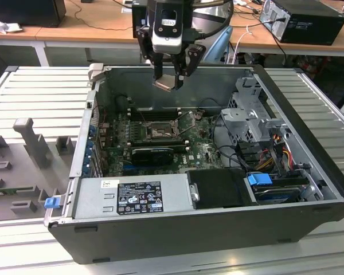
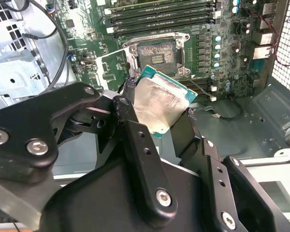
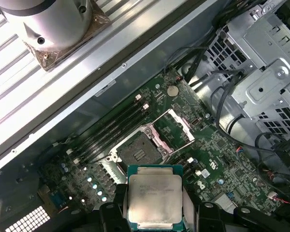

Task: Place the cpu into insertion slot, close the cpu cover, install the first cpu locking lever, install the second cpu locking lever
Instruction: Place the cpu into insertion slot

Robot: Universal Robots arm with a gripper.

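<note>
The black jaws of the robot arm are clamped on the small flat square cpu with the dull silver metal top, gripping it by two opposite edges and holding it tilted in the air above the open dark grey computer case, which lies on its side on a ribbed grey metal counter. In both wrist views the cpu hangs clear of the green circuit board, not touching it. The square dark insertion slot with its fine pin field lies bare below, just beside the long black memory slots. The thin silver-grey hinged cpu cover with the square window stands swung open at one side of the slot.
</note>
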